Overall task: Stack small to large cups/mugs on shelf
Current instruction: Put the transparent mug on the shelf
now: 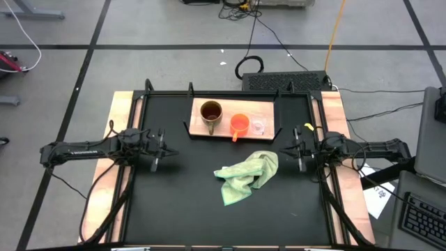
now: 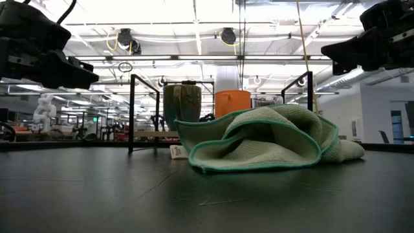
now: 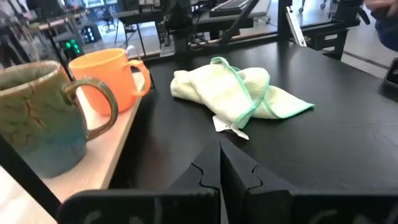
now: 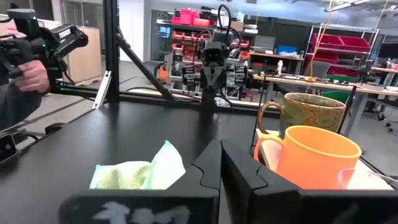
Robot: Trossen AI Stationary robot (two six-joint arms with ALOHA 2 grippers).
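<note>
A: Where do the cups stand?

B: All three are on the shelf (image 1: 233, 110), the light wooden board with black brackets lying along the far edge of the bench (image 1: 188, 209). The brown mug (image 1: 211, 113) is toward the shelf's left end, the orange cup (image 1: 240, 125) just beside it near the middle, and the small clear glass cup (image 1: 258, 127) just beside the orange one on the right. They stand side by side, upright, none inside another.

A: And the grippers?

B: The left gripper (image 1: 162, 150) hangs over the left edge of the bench, its fingers (image 3: 208, 174) pressed together and holding nothing. The right gripper (image 1: 291, 148) hangs over the right edge, jaws closed as well and empty.

A: Anything else on the bench?

B: A crumpled light green cloth (image 1: 246, 174) lies near the middle, between the two grippers and nearer the front edge than the shelf is, touching neither gripper. In the right wrist view a person's hand (image 4: 34, 73) holds a dark device beyond the bench.
</note>
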